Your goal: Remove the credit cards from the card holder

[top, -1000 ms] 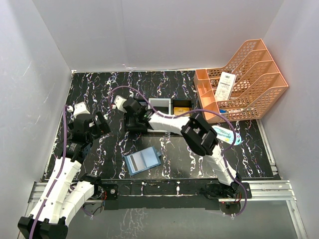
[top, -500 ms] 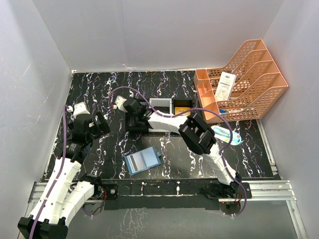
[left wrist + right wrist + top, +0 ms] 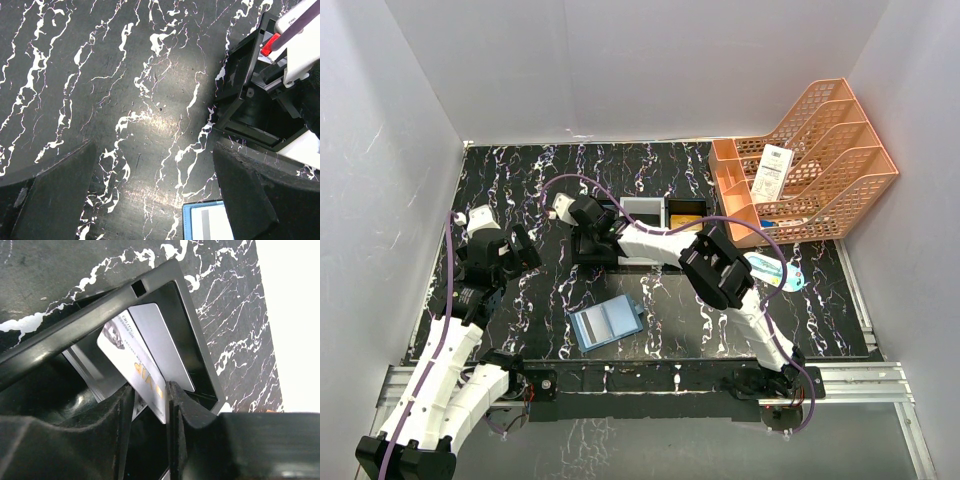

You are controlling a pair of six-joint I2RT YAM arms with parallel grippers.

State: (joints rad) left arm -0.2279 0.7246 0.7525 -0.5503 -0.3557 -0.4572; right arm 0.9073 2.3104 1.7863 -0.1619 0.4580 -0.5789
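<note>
Credit card (image 3: 132, 357) in the tray's (image 3: 100, 320) left compartment; card holder (image 3: 605, 322) open at lower centre.
Only the right wrist view shows the right claw (image 3: 150, 392) slack around the card; left claw (image 3: 150, 165) gapes over the table (image 3: 100, 75).

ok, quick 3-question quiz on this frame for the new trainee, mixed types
1. True or false: the left gripper is shut on something.
2. Where is the card holder? A) in the orange rack B) lying open on the table C) between the left gripper's fingers
3. Fill in: in the top view, the right gripper is at the black tray's ___ compartment, with a credit card between its fingers.
Key: 1 false, it is open and empty; 2 B; 3 left.
</note>
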